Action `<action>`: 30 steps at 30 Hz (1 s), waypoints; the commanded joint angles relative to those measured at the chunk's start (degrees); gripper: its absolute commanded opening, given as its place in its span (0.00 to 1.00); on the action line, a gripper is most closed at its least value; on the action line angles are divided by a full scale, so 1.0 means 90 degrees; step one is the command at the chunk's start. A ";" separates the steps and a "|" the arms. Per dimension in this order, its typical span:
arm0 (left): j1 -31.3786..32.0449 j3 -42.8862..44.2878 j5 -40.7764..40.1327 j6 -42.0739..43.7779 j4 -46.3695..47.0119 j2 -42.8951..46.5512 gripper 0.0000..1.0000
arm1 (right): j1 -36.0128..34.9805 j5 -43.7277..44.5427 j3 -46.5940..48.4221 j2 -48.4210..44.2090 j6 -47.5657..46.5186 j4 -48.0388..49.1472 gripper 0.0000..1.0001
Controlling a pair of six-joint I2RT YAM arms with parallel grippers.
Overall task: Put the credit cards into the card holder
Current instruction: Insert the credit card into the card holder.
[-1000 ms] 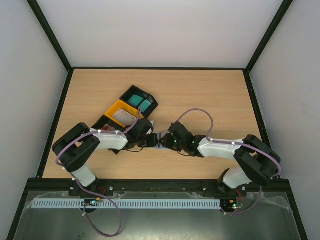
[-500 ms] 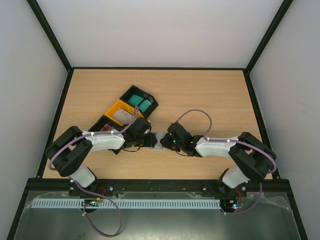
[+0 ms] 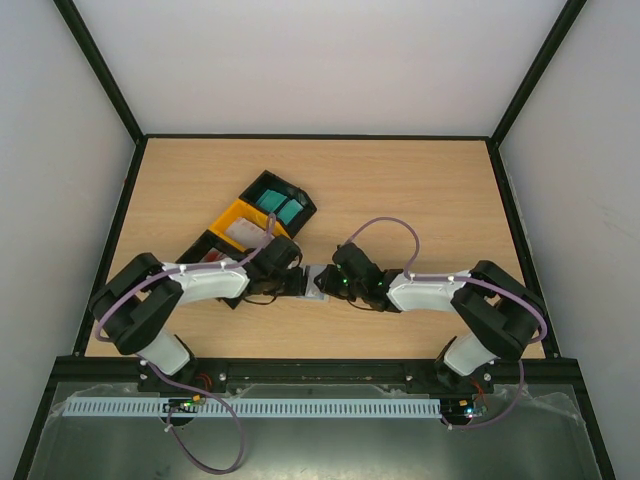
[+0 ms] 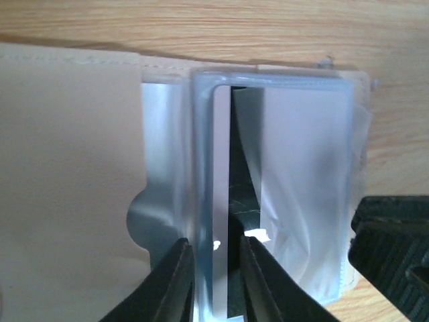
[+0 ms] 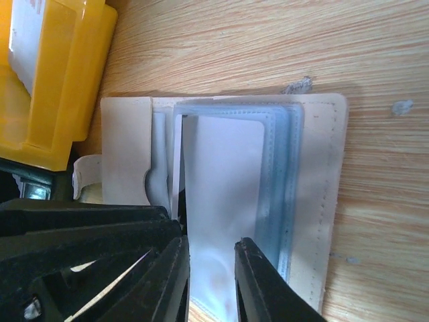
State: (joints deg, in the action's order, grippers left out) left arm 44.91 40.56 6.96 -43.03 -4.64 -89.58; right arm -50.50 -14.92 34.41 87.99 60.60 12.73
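The beige card holder [image 4: 67, 168] lies open on the table between both arms [image 3: 316, 284], its clear sleeves fanned out [image 5: 281, 168]. A whitish credit card [image 4: 222, 168] stands on edge partly inside a blue-tinted sleeve. My left gripper [image 4: 214, 243] straddles the card's near end with its jaws a little apart, a dark gap beside the right finger. My right gripper [image 5: 212, 243] is partly open, its jaws straddling a frosted sleeve leaf [image 5: 221, 174]. More credit cards stay in the bins: teal ones [image 3: 274, 200] and a white one [image 3: 243, 233].
A yellow bin [image 5: 60, 80] stands right beside the holder, between two black bins [image 3: 290, 205] [image 3: 205, 250] in a diagonal row at the left. The right gripper's black body [image 4: 392, 248] sits at the holder's corner in the left wrist view.
Both grippers have slid a little to the left with the holder. The left elbow has swung outward and its jaws have parted from a tight close.
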 commanded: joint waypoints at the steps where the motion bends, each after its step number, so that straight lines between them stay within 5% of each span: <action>1: -0.0053 -0.0060 -0.0119 0.0023 -0.0037 -0.0215 0.18 | -0.0041 0.0321 0.0103 -0.0033 -0.0075 -0.0151 0.21; 8: -0.0048 -0.0144 -0.0142 0.0054 -0.0009 -0.0363 0.06 | -0.0034 0.0344 0.0092 -0.0113 -0.0138 -0.0311 0.23; 30: -0.0253 -0.0702 -0.0140 -0.0083 0.0351 -0.0735 0.06 | -0.0077 0.0380 0.0267 0.0183 -0.0195 -0.0657 0.31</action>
State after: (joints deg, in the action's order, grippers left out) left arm 43.24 37.78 7.79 -43.92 4.08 -91.88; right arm -50.65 -13.78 35.22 88.40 59.18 9.52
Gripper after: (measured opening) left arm 0.059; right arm 0.301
